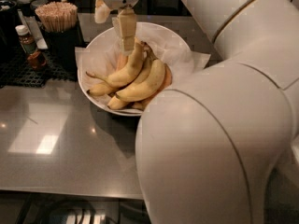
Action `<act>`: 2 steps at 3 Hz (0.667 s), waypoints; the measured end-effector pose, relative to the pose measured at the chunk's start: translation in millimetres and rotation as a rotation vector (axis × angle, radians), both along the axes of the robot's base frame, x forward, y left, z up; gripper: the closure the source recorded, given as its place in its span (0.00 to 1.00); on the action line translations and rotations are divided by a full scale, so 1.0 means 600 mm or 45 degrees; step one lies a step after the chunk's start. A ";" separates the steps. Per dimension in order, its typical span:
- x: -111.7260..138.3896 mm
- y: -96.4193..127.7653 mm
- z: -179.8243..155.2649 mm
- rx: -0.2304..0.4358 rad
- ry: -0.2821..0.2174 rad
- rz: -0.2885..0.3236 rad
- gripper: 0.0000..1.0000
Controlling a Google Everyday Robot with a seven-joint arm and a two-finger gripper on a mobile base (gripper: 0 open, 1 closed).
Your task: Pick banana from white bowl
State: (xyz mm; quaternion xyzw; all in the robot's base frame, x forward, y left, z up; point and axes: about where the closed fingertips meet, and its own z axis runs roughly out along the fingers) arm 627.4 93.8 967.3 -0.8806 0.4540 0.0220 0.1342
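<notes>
Reaching into white bowl for banana; pick not yet confirmed.

Robot arm (210, 148): bulks across the right foreground, angled in from above so the tool can meet the fruit from the top. Grey counter (56, 143): carries all items. White bowl (83, 90): centre of counter, lined with crinkled paper (196, 62). Banana (126, 71): uppermost of a bunch lying inside the bowl, stem end up. Gripper (124, 31): over the bowl's far side, open above the bananas; nothing grasped. Cup of wooden sticks (58, 17): apart, left rear.
</notes>
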 end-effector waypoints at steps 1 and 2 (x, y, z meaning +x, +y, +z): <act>0.004 0.006 -0.016 0.018 0.033 0.052 0.16; -0.019 0.011 -0.049 0.026 0.120 0.100 0.15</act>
